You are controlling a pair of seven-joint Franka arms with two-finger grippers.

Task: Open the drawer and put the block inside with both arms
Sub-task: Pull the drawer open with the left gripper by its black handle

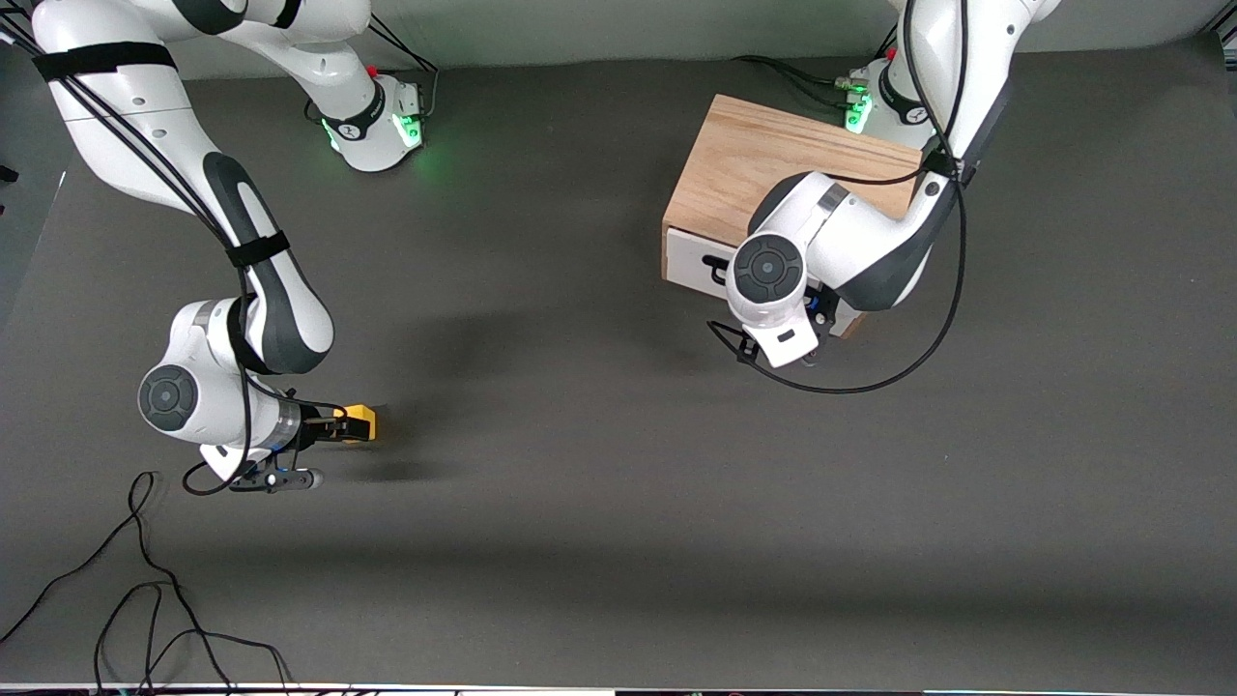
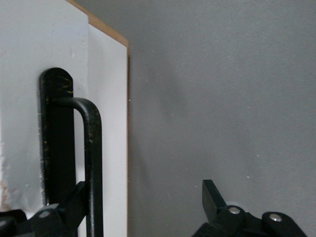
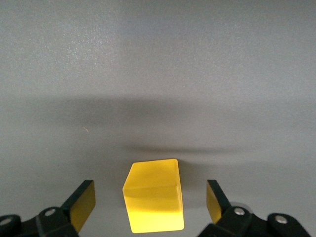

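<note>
One small yellow block (image 3: 154, 195) sits between the open right gripper (image 3: 150, 202).

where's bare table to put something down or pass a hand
Bare: the wide stretch between the block and the box, and the strip nearest the front camera. Crowded: at the drawer, where the left claw straddles the handle; the right claw brackets the block.

A dark grey table (image 1: 599, 541) carries loose black cables (image 1: 145, 590) at its front corner near the right arm.
</note>
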